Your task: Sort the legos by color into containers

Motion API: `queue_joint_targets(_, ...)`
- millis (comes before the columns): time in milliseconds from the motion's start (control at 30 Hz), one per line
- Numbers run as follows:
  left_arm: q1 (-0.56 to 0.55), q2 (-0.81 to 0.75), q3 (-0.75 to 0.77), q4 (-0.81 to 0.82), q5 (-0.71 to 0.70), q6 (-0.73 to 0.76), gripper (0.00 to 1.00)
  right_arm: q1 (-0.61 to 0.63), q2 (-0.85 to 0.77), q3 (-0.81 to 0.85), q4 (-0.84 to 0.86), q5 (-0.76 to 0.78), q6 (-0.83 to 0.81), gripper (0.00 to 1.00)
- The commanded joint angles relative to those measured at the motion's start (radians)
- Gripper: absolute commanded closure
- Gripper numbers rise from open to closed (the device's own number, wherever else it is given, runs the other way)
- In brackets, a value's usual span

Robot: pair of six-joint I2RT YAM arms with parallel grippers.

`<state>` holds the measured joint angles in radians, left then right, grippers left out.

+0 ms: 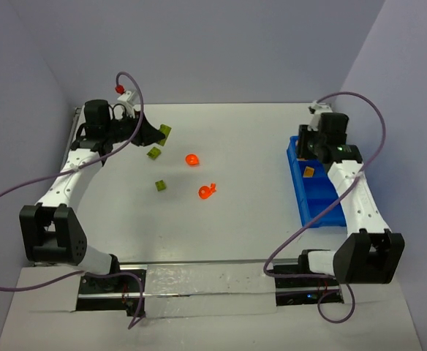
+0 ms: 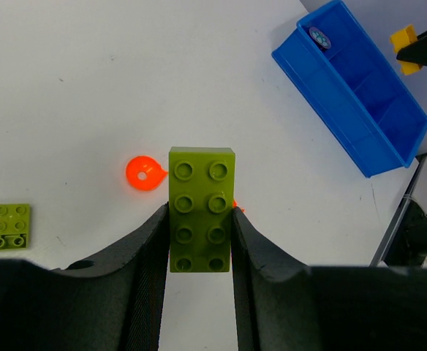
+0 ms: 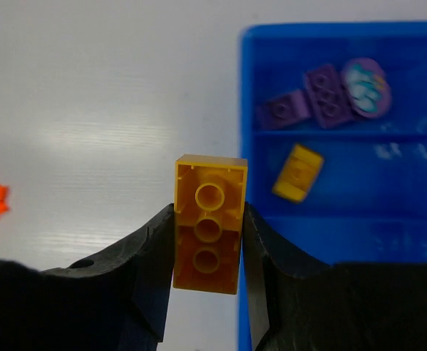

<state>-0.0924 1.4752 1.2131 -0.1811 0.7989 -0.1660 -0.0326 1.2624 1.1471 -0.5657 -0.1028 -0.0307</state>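
At table's far-left, L gripper [image 2: 200,216] is clamped on a lime-green 2x4 brick [image 2: 202,183], while R gripper [image 3: 208,219] pinches a yellow brick [image 3: 210,183] at the blue tray [image 3: 418,219] edge, w/ purple pieces [image 3: 323,91] and a yellow piece [image 3: 298,172] in adjoining compartments.

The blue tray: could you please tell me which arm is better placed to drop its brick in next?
Right. The right gripper holds a yellow brick right by the blue tray, near the compartment with a yellow piece. The left gripper holds its green brick far across the table.
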Motion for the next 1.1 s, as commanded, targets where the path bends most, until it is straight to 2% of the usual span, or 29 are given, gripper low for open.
queue_joint_targets(0,-0.025,0.031,0.074,-0.016,-0.019,0.024,1.00,-0.126,-0.019,-0.044,-0.020,0.026,-0.118,1.00)
queue_joint_targets(167,-0.036,0.046,0.088,-0.016,-0.021,0.013,1.00,-0.204,0.080,-0.088,0.047,0.080,-0.107,1.00)
queue_joint_targets(567,-0.036,0.052,0.082,-0.009,-0.026,0.012,1.00,-0.238,0.270,-0.034,0.108,0.095,-0.084,1.00)
queue_joint_targets(700,-0.036,0.056,0.083,-0.010,-0.026,0.013,1.00,-0.240,0.321,-0.010,0.114,0.101,-0.055,0.96)
queue_joint_targets(867,-0.036,0.056,0.081,-0.012,-0.029,0.017,1.00,-0.241,0.340,-0.005,0.117,0.101,-0.036,0.84)
queue_joint_targets(967,-0.036,0.059,0.081,-0.008,-0.027,0.014,1.00,-0.246,0.360,0.008,0.112,0.101,-0.017,0.83)
queue_joint_targets(1067,-0.036,0.062,0.082,-0.006,-0.029,0.011,1.00,-0.250,0.373,0.034,0.090,0.088,0.013,0.87)
